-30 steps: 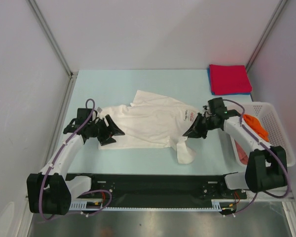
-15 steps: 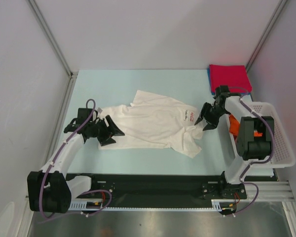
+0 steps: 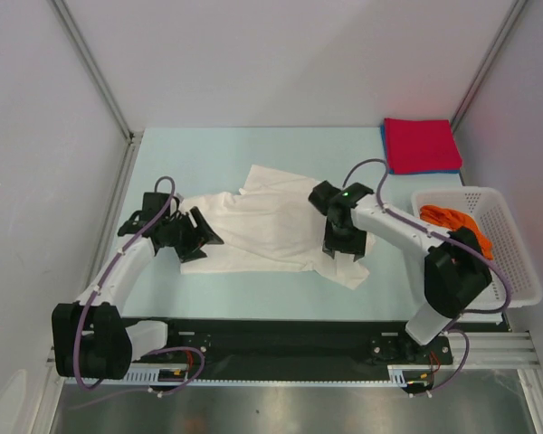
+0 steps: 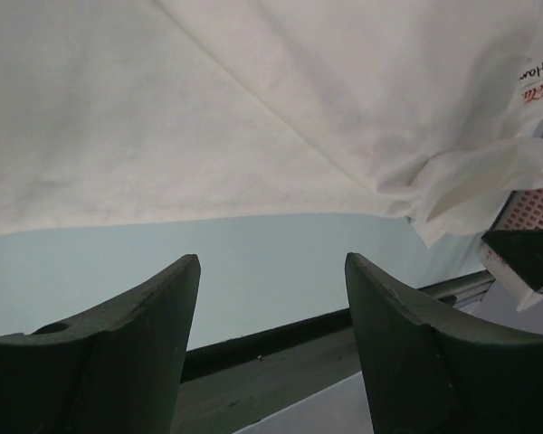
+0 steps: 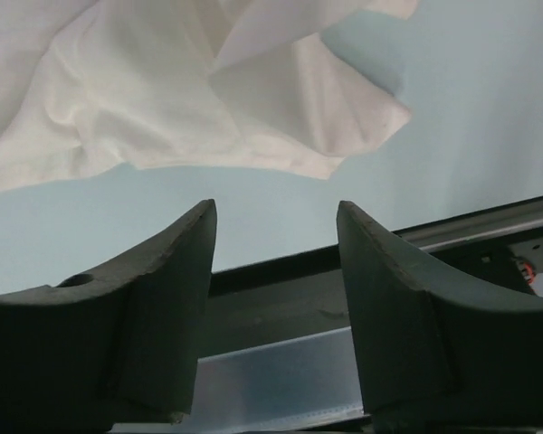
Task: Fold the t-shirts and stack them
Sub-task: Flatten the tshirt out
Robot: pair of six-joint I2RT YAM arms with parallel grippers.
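You have the white cotton t-shirt with a small red printed logo (image 3: pixel 262 231) lying rumpled and unfolded in the middle of the pale blue desk (image 3: pixel 253 163), nearer the near edge than the far one. Your left gripper (image 3: pixel 206 237) sits at the shirt's left end with its fingers spread wide and nothing between them. In the left wrist view the shirt's hem (image 4: pixel 208 108) runs across just beyond the fingertips of that gripper (image 4: pixel 271 267), with a strip of bare desk between cloth and fingers.

Your right gripper (image 3: pixel 346 253) hangs over the shirt's right part, fingers pointing toward the near edge; they stand apart and hold nothing. In the right wrist view a folded-over flap of the shirt (image 5: pixel 163 99) lies beyond the tips of that gripper (image 5: pixel 274 210), not touching them.

The print (image 4: pixel 538 77) shows only at the right margin of the left wrist view; you can read dark letters "Hom" cut by the frame, with red script under them too cropped to read.

A folded red t-shirt (image 3: pixel 420 143) rests on a folded blue one (image 3: pixel 425 171) at the far right corner of the desk; an orange t-shirt (image 3: pixel 452 221) lies crumpled in the white plastic lattice basket (image 3: pixel 507 262) at the right edge.
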